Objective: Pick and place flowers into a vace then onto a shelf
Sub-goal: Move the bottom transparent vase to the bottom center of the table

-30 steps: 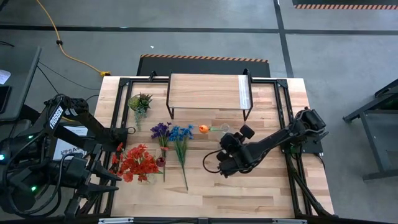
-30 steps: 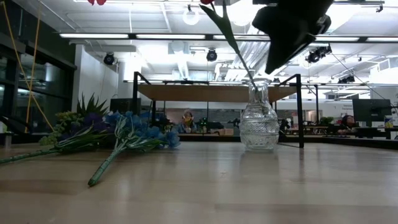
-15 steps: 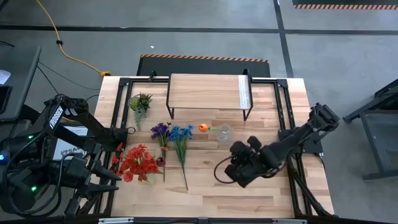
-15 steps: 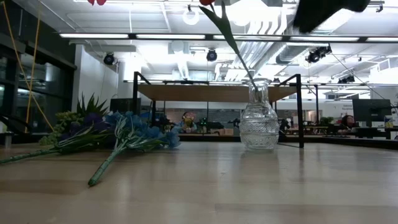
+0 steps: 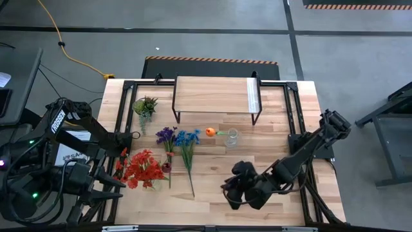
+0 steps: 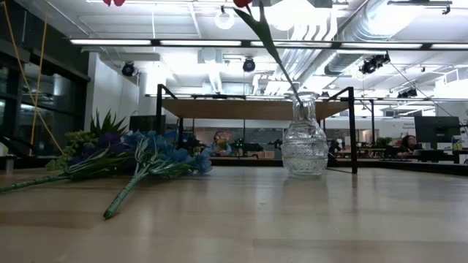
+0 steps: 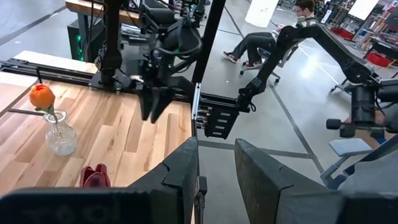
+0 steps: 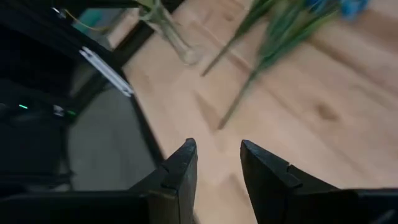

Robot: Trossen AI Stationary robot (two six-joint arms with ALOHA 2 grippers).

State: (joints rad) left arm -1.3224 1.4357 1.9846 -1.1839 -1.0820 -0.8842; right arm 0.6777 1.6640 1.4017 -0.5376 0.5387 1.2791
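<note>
A clear glass vase (image 5: 232,137) stands upright on the tabletop in front of the shelf (image 5: 215,95). One orange flower (image 5: 210,133) sticks into its neck and leans toward the table's left. In the low view the vase (image 6: 305,146) shows the green stem (image 6: 267,40) slanting up. Purple and blue flowers (image 5: 188,145) lie flat on the table's left half; red ones stand in another clear glass vase there. My right gripper (image 5: 228,189) hovers open near the table's near edge, well clear of the vase. My left gripper (image 7: 216,180) waits open off the table's left side.
A small green spiky plant (image 5: 144,105) sits at the far left of the table. Black frame rails (image 5: 299,129) run along the table's sides. The right wrist view looks down on bare wood and the blue flowers' stems (image 8: 245,87). A seated person (image 7: 267,43) shows beyond the table.
My right gripper has drawn back from beside the vase toward the table's near edge, and it has left the low view. The vase and the orange flower have stayed put.
</note>
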